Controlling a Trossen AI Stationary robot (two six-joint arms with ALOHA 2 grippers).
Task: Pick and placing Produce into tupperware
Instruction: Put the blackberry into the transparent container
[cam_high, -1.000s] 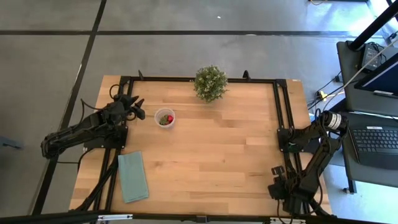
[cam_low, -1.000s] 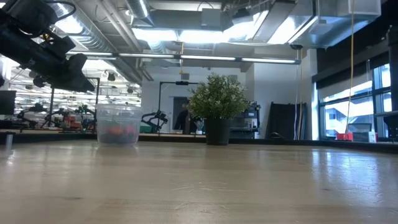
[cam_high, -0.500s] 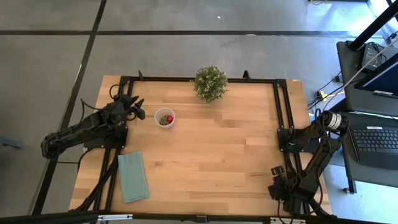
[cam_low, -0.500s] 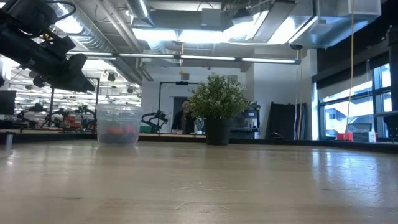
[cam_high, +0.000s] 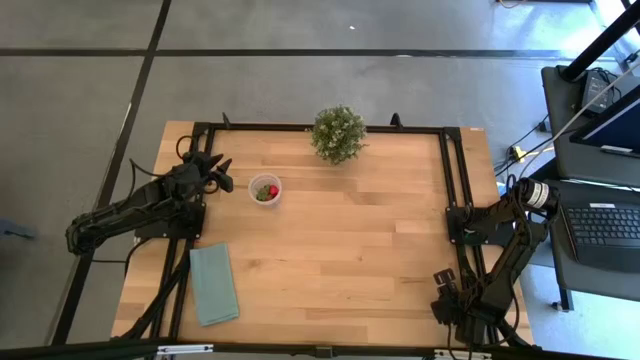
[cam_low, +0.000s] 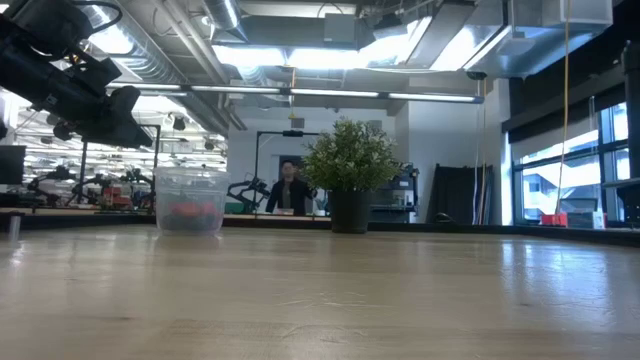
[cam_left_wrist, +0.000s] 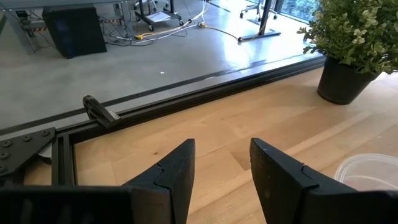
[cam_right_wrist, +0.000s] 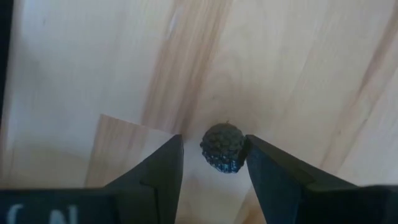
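Right tool (cam_right_wrist: 214, 155), table's 4 o'clock, part-open, brackets a berry (cam_right_wrist: 223, 148): centre it, close gently. Left tool (cam_left_wrist: 222, 168) half-open, empty.

centre: open board | obstacles: potted plant (cam_high: 338, 133), cloth (cam_high: 214, 284)

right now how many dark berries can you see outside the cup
1: a dark berry lies on the wood between the right gripper's fingers, near the table's right front corner. The cup holds red and dark pieces; others may be hidden elsewhere.
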